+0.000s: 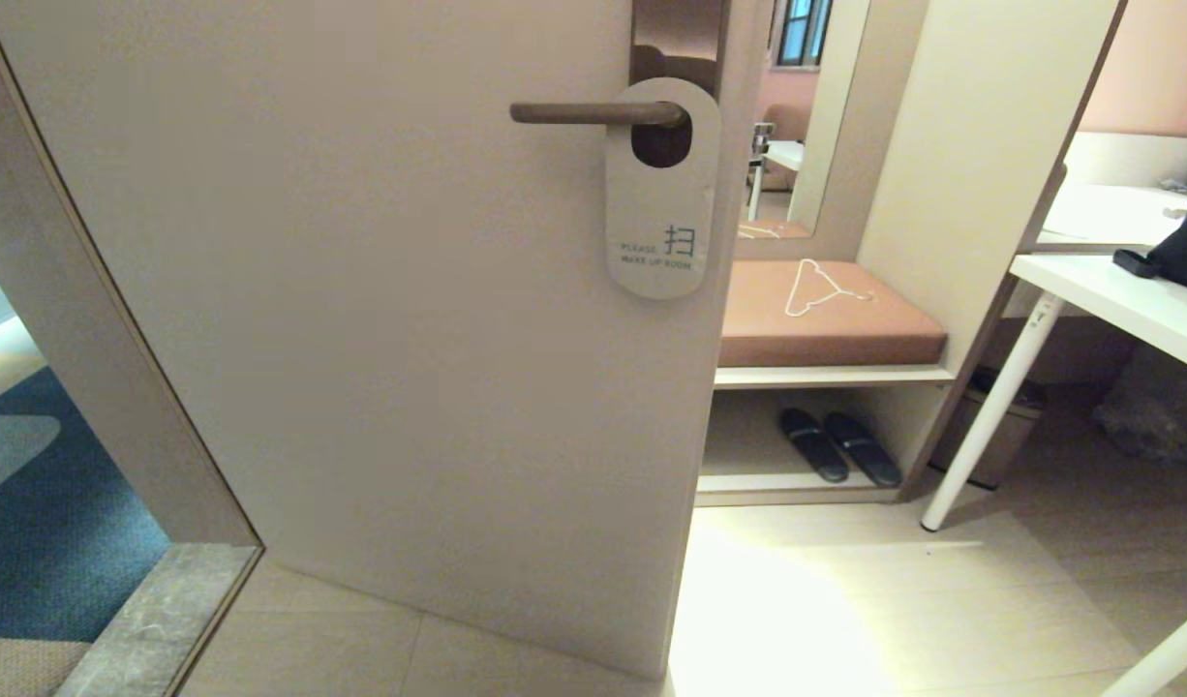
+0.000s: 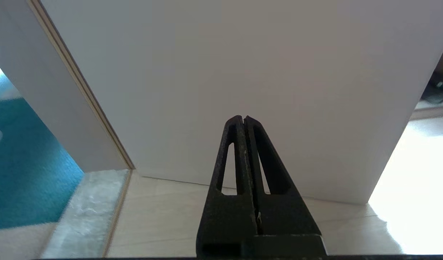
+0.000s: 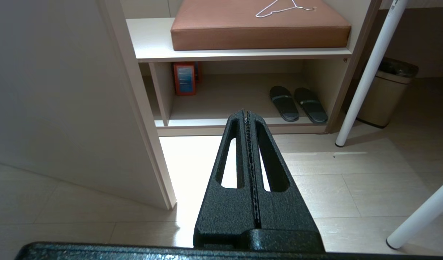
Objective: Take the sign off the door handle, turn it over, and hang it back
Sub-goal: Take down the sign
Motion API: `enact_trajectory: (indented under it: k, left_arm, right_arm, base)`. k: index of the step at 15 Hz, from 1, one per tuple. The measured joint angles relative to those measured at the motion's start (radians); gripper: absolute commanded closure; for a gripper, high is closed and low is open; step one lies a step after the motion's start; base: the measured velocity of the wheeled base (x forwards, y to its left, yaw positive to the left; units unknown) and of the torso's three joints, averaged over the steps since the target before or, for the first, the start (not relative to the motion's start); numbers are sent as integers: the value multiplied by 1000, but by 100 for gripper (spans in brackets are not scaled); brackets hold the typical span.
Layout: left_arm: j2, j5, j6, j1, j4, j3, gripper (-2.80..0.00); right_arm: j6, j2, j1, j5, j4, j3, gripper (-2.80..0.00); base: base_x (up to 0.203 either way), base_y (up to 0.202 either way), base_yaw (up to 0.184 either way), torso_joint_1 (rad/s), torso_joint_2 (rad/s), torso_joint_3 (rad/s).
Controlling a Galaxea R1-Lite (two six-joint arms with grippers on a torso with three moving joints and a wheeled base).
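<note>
On the door: sign (image 1: 662, 189) hangs from the handle (image 1: 598, 113), off-white side facing us.
Left gripper (image 2: 244, 119): pressed together, low by the door.
Right gripper (image 3: 246, 112): pressed together, low (both empty).
Risk: we may snag the hole lifting off.

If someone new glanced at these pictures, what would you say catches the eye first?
Most striking is the sign, off-white side out reading "PLEASE MAKE UP ROOM", hanging by its oval hole on the door handle near the door's edge. Beyond the door, a white wire hanger lies on a brown cushion, with dark slippers on the shelf beneath. The left gripper and right gripper hang low, shut, holding nothing.
</note>
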Motion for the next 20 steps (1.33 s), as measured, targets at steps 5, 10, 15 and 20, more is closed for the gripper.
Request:
enact_trajectory:
  k: [5, 10, 15, 20]
  left_arm:
    - [0, 13, -84, 0, -4, 0, 0]
    - [0, 13, -84, 0, -4, 0, 0]
    - [0, 13, -84, 0, -4, 0, 0]
    - [0, 13, -84, 0, -4, 0, 0]
  right_arm:
    - [0, 0, 0, 1, 0, 0, 0]
    - [0, 0, 0, 0, 0, 0, 0]
    - [0, 0, 0, 0, 0, 0, 0]
    - [-1, 0, 0, -1, 0, 0, 0]
  base:
    - [0, 0, 0, 0, 0, 0]
    - [0, 0, 0, 0, 0, 0]
    - [0, 0, 0, 0, 0, 0]
    - [0, 0, 0, 0, 0, 0]
